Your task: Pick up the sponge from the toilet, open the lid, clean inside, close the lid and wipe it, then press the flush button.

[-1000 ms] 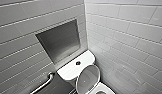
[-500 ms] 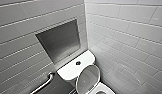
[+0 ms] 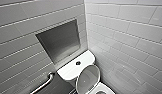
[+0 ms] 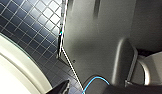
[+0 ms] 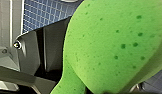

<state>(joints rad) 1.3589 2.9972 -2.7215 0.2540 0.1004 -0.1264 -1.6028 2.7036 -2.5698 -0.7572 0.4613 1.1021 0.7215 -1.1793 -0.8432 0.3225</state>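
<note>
The white toilet [image 3: 72, 68] stands in the corner in the head view, its oval lid [image 3: 88, 78] raised against the tank. The bowl's rim [image 3: 107, 87] shows at the lower edge. The small dark flush button [image 3: 78, 63] sits in the middle of the tank top. In the right wrist view the bright green sponge [image 5: 112, 45] looms large, pinched at its narrow end by my right gripper [image 5: 77, 87], which is shut on it. My left gripper is open with nothing in it; one dark fingertip [image 4: 62, 88] shows above the dark tiled floor [image 4: 34, 27].
Grey tiled walls close in on both sides of the toilet. A grey recessed niche [image 3: 59, 41] is set in the wall above the tank. A metal grab bar [image 3: 44, 83] runs along the left wall. A white curved surface [image 4: 14, 67] lies beside the floor tiles.
</note>
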